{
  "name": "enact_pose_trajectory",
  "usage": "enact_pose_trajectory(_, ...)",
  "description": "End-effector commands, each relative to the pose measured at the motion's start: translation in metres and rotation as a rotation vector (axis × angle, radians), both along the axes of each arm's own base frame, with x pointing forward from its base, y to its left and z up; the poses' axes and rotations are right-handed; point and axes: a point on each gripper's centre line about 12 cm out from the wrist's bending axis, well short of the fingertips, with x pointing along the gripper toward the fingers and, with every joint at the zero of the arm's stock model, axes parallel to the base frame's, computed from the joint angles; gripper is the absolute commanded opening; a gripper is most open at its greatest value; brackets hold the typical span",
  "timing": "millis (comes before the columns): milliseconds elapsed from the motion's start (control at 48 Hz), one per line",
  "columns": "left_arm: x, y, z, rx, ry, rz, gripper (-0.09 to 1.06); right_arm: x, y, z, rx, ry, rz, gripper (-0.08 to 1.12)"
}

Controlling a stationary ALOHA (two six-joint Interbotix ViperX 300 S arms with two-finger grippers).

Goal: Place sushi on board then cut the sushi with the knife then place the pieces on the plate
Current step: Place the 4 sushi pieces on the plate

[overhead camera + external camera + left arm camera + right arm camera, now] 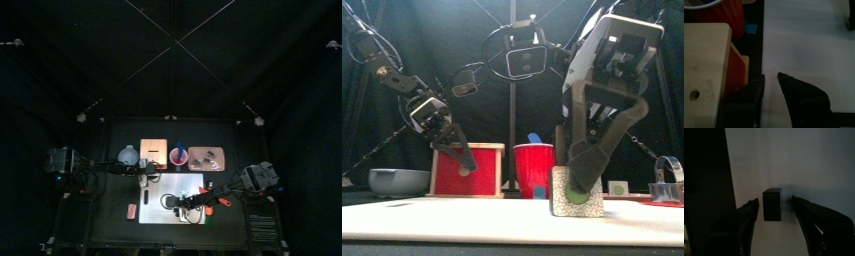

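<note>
On the left of the table (114,190), a grey bowl (398,181) sits beside a wooden box (466,170) with a red front. The left gripper (771,80) hangs low right by that box, its jaws a little apart and holding nothing. Next comes a red cup (535,168) with a blue knife (533,138) in it. Then the dark sushi (771,204) stands on the white board (154,195), between the right gripper's (774,200) open jaws, which do not squeeze it.
</note>
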Motion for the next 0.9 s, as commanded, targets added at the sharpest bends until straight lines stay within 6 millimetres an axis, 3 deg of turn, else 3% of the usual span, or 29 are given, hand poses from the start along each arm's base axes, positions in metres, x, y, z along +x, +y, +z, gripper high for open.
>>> enact_pose_trajectory(21,0.004,0.001,0.005,-0.002,-0.019,0.004,0.70,0.006,0.000,0.018,0.014,-0.050,-0.003,0.69)
enact_pose_trajectory(167,0.004,0.001,0.005,-0.002,-0.019,0.004,0.70,0.000,-0.004,0.025,0.010,-0.037,-0.010,0.55)
enact_pose_trajectory(375,0.004,0.000,0.006,0.000,-0.020,0.001,0.70,-0.026,-0.039,0.061,-0.008,-0.032,-0.073,0.54)
enact_pose_trajectory(542,0.004,0.001,0.006,-0.001,-0.020,0.003,0.70,-0.064,-0.087,0.071,-0.016,0.010,-0.201,0.54)
enact_pose_trajectory(896,0.004,0.001,0.005,0.001,-0.018,0.002,0.70,-0.153,-0.196,0.066,-0.061,0.084,-0.650,0.54)
